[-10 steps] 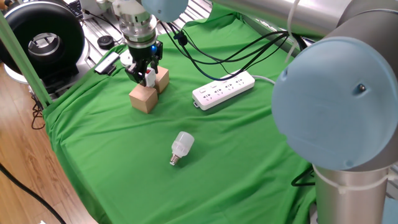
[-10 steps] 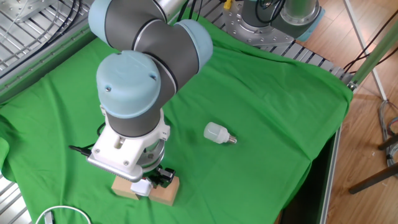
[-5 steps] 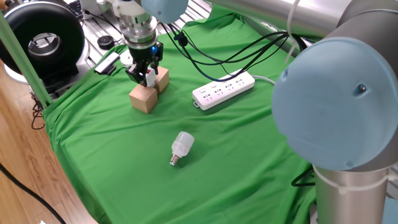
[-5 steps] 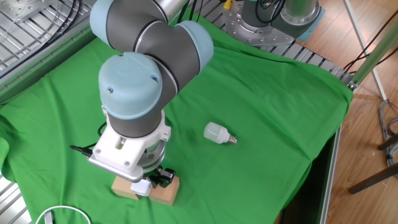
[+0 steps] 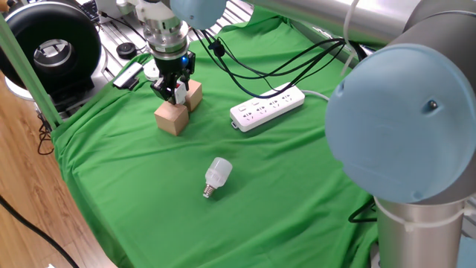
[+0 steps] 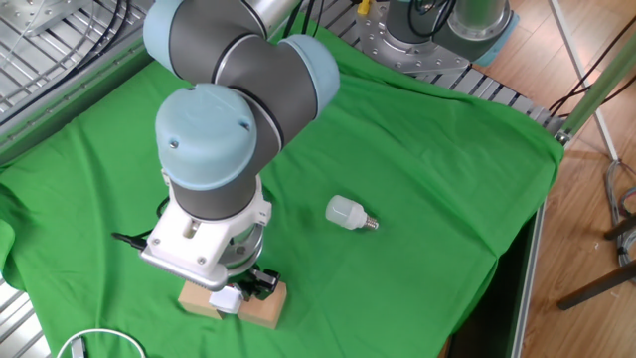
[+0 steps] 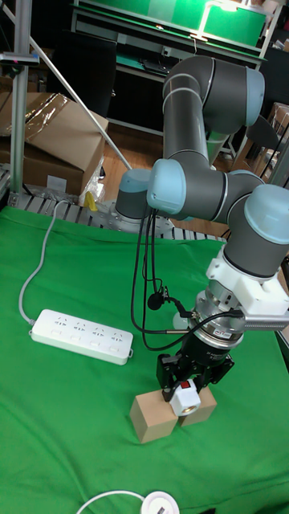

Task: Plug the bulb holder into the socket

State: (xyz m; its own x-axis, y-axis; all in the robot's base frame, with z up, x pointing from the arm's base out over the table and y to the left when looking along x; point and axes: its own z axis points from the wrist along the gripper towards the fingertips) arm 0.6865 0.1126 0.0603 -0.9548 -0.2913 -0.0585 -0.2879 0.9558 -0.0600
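Where the other fixed view hides the socket, the end effector grips the bulb holder.

The bulb holder is a small white boxy adapter with a red patch on its outward face. It sits just above the tan wooden blocks, tilted slightly. The socket is a long white power strip with a row of outlets facing up, lying flat on the green cloth well apart from the holder, its grey-white cable trailing from one end.
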